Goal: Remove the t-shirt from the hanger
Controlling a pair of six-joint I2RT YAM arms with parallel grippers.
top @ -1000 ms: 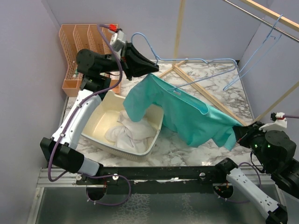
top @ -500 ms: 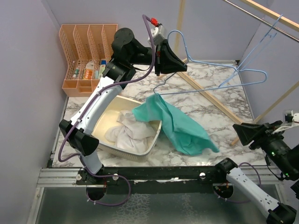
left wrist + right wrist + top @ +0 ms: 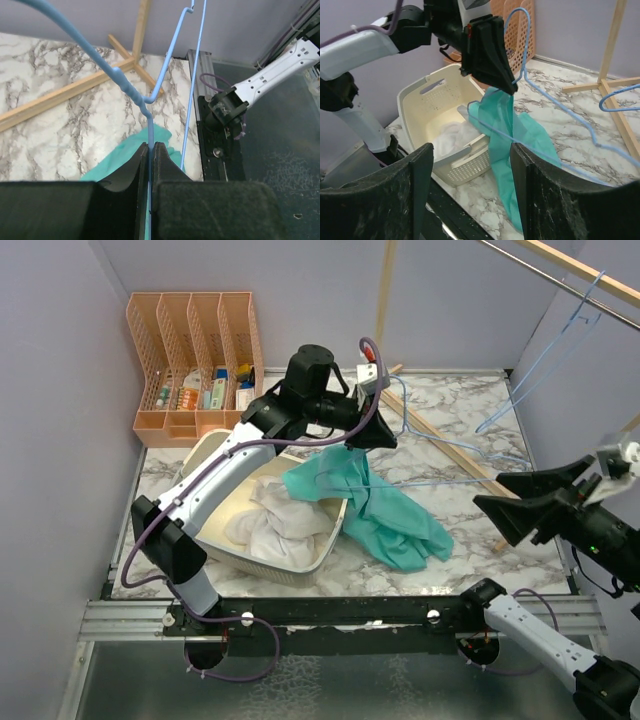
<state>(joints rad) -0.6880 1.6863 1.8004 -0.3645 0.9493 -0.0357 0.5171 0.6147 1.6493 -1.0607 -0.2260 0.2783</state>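
Observation:
My left gripper (image 3: 368, 432) is shut on the neck of a light blue wire hanger (image 3: 505, 457), held above the basket's right rim. The wire (image 3: 131, 90) runs out from between the closed pads (image 3: 159, 155). A teal t-shirt (image 3: 385, 508) hangs from the hanger end under that gripper. Its lower part lies heaped on the marble and against the basket rim. In the right wrist view the hanger's bar (image 3: 560, 107) crosses the t-shirt (image 3: 530, 135). My right gripper (image 3: 520, 502) is off to the right, open and holding nothing, well apart from the shirt.
A cream laundry basket (image 3: 215, 455) holds white cloth (image 3: 280, 525) at centre left. An orange organiser (image 3: 190, 350) stands at the back left. A wooden rack base (image 3: 450, 445) crosses the marble, and a second blue hanger (image 3: 560, 350) hangs on the rail at back right.
My right gripper opened, let go of the t-shirt and rose. The left arm swung the hanger right and down. The shirt fell from stretched out into a heap.

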